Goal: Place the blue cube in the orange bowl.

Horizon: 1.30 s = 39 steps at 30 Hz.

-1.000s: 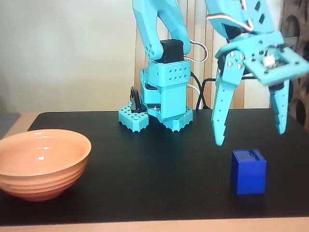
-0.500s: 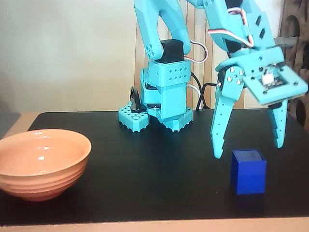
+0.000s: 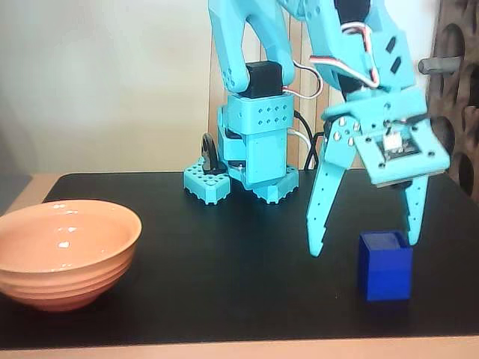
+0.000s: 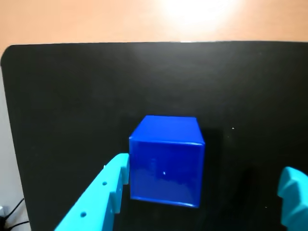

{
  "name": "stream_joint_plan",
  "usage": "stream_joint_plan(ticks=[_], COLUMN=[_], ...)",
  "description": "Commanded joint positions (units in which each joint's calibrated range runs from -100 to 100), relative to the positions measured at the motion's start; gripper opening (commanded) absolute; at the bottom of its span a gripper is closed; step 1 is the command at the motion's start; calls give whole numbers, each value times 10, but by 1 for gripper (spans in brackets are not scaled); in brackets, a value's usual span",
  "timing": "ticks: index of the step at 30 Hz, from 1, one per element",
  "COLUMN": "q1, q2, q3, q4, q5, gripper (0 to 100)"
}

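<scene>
Resting at the lower right of the fixed view: the small deep-blue plastic cube (image 3: 385, 265), flat on the black tabletop (image 3: 247, 262), well apart from the wide, ridged, glossy peach-orange bowl (image 3: 64, 251) at the lower left edge. Poised above and around the cube, the turquoise two-finger gripper (image 3: 363, 247), fingers spread wide and grasping nothing. One long tapered fingertip (image 3: 316, 243) down just left of the cube, not touching; the other, shorter one at the cube's upper right, behind its top edge (contact there impossible to judge from this angle). Seen from the wrist view, cube (image 4: 166, 161) near centre, slightly low, one finger (image 4: 96, 197) entering from the lower left with its tip just beside the cube's left face, the second finger (image 4: 294, 195) at the lower right edge, clearly apart. Behind, upper centre of the fixed view, the turquoise arm base (image 3: 251, 149) standing on the tabletop's far side.
</scene>
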Motion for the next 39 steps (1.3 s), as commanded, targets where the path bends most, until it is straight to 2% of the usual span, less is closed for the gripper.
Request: stream_joint_plan(ticks=[1, 39], q1=[16, -17], q2=[8, 65], q3=[-5, -14], q4=[-16, -62], q5=[-8, -5], gripper=[35, 35])
